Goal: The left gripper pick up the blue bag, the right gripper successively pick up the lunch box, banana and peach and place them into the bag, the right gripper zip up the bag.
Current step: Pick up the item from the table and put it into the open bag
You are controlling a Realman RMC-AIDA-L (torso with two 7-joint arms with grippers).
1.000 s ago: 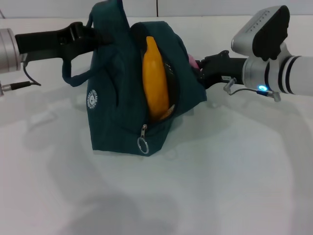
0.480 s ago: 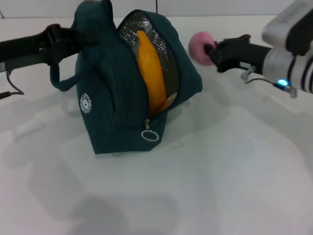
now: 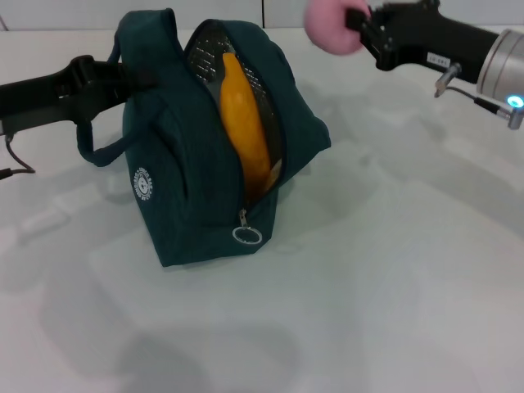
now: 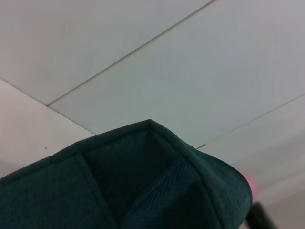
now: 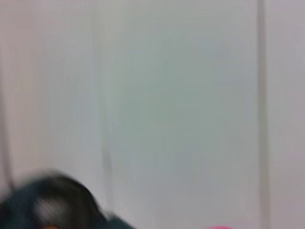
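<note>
head view: left gripper (image 3: 135,75) clamps the top left edge of the blue bag (image 3: 184,188), which stands unzipped on the table (image 3: 393,270) with the banana (image 3: 243,131) upright inside. right gripper (image 3: 360,24) grips the peach (image 3: 332,23) in the air, up and right of the bag.

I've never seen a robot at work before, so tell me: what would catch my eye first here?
A dark teal bag stands open in the middle of the table, with a yellow-orange banana poking up out of its foil-lined mouth. The left gripper holds the bag at its top corner. High at the far right, the right gripper carries a pink peach in the air.
</note>
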